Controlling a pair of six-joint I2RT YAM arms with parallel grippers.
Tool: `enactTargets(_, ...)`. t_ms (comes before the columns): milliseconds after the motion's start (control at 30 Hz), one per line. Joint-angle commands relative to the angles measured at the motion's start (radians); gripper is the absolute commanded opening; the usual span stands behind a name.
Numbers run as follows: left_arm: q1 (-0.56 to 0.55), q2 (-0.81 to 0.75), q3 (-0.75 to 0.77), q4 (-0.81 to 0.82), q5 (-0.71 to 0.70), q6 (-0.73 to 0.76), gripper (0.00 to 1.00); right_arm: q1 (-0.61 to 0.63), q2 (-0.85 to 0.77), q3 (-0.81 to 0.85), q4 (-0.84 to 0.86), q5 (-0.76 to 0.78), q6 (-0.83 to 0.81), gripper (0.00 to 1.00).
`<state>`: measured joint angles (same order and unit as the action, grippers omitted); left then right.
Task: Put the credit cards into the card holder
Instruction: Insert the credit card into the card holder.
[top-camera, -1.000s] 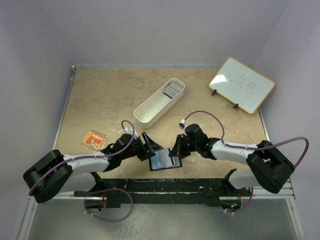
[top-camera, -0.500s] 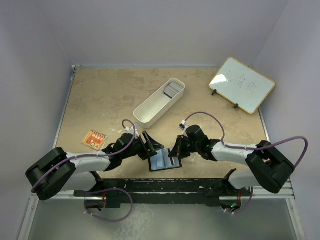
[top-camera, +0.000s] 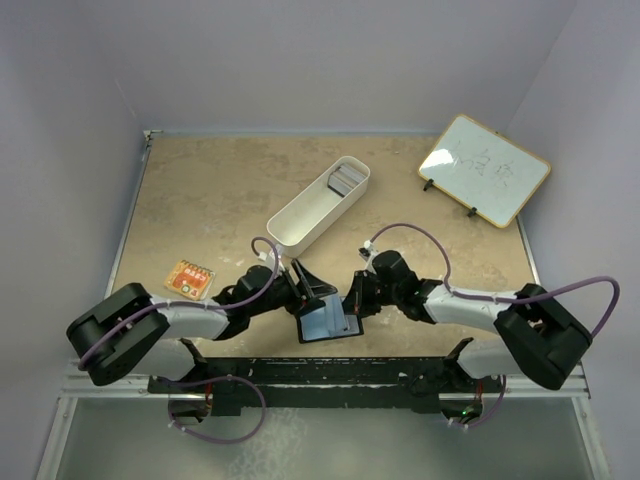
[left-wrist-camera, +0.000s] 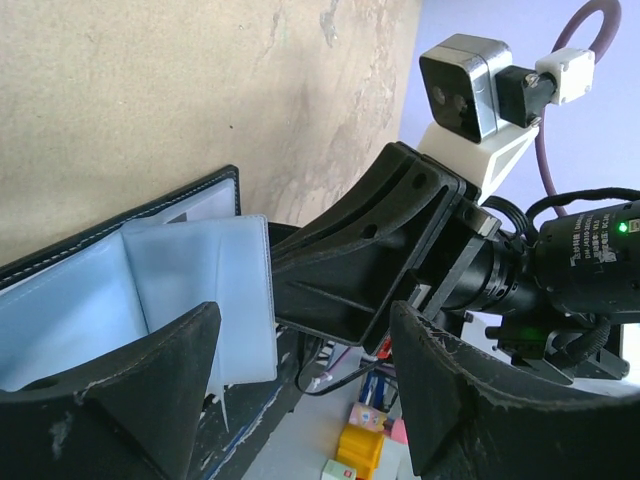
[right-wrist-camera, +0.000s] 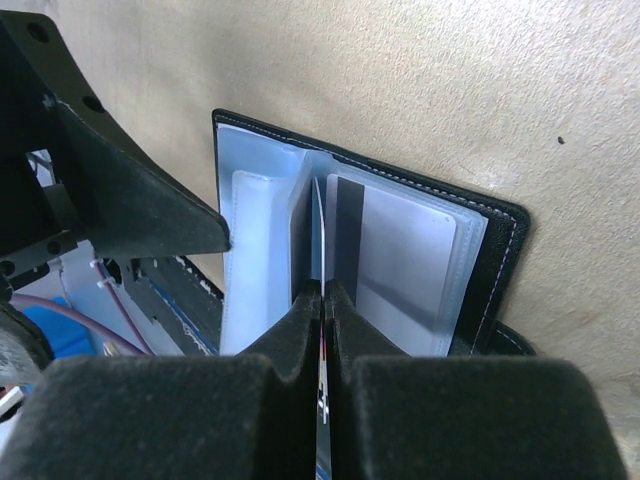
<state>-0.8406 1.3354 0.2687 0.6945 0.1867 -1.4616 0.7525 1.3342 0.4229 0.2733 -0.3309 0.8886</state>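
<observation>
Card holder (top-camera: 328, 322) is lying open on the counter (top-camera: 210, 190) close to the near edge, between the two arms, its pale blue sleeves facing up. We are recording the right fingers (right-wrist-camera: 312, 310) as fully closed, pinching one credit card (right-wrist-camera: 322, 225) on edge, its leading edge standing at the fold between the sleeves. One grey card (right-wrist-camera: 400, 262) with a dark stripe is already sitting in the right-hand sleeve. The left fingers (top-camera: 308, 286) are standing wide apart and gripping nothing. One of them is hovering at or resting on the holder's left edge; we cannot tell which.

Risks we are flagging:
- The card is arriving edge-on at the fold, so it may slip between sleeves rather than into a mouth, or bow against the seam.
- We are judging the holder loosely restrained, so a push may slide it or fold a flap over.
- Both sets of fingers are working very close together, so contact between them is possible.

Surroundings:
- The white tray (top-camera: 318, 205) is sitting well apart, further back on the counter, with the remaining cards (top-camera: 346, 180) at its far end.
- A small whiteboard (top-camera: 485, 168) is standing far right.
- An orange tag (top-camera: 188, 279) is lying at the left.

None of these is obstructing. Only the left fingers are crowding the left sleeve.
</observation>
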Motion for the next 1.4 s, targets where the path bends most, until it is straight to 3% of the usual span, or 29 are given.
enactTargets(0,-0.019,0.037,0.041,0.117,0.011,-0.032,0.66,0.004,-0.041,0.001,-0.037,0.037,-0.022,0.00)
enactTargets(333,-0.024,0.063,0.050,0.097,-0.003,-0.017,0.66,0.004,-0.146,0.036,-0.227,0.111,-0.082,0.00)
enactTargets(767,-0.025,-0.054,0.058,-0.154,-0.067,0.086,0.64,0.003,-0.313,0.187,-0.567,0.274,-0.185,0.00)
enactTargets(967,-0.024,-0.150,0.075,-0.344,-0.124,0.125,0.62,0.004,-0.318,0.187,-0.508,0.244,-0.161,0.00)
enactTargets(1167,-0.025,-0.261,0.093,-0.567,-0.210,0.156,0.53,0.004,-0.315,0.177,-0.473,0.230,-0.147,0.00)
enactTargets(1367,-0.025,-0.283,0.115,-0.729,-0.267,0.191,0.45,0.004,-0.261,0.086,-0.250,0.083,-0.065,0.00)
